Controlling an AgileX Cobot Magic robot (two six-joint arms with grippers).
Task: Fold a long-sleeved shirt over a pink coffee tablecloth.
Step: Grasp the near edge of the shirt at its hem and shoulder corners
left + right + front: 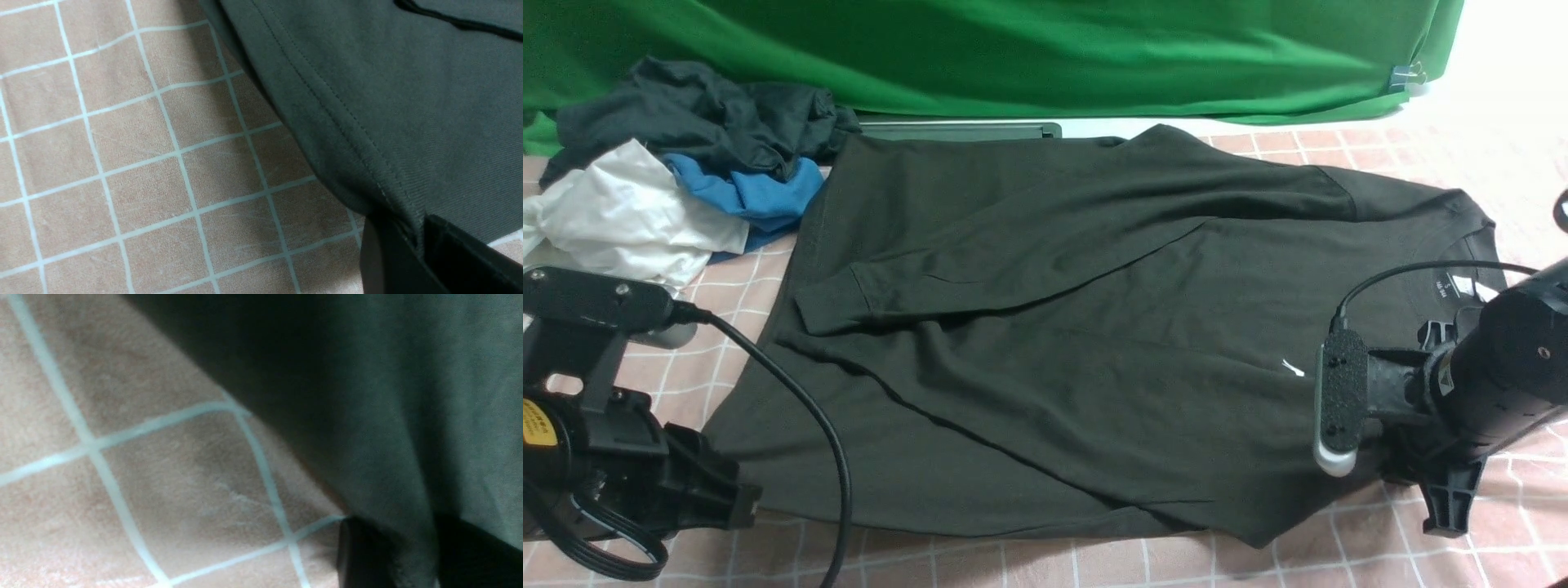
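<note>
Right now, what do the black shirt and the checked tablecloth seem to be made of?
The long-sleeved shirt looks like matte knit cotton or a blend: fine ribs, stitched hem. The pink coffee tablecloth looks soft, brushed and matte, with faint nap streaks.

We identify the left arm (600,457) by its black housing, a yellow label (535,422) and a flat black camera bracket (592,298) with two silver screws (621,288). A thick black cable (846,490) leaves the bracket — a ribbed cable (572,545) loops below. The right arm (1515,359) is a black cylinder carrying a perforated black plate (1342,392), rimmed pale grey, and a thin black cable (1388,276). Left hand (416,245) and right hand (412,551) have matte black fingers (384,261).
</note>
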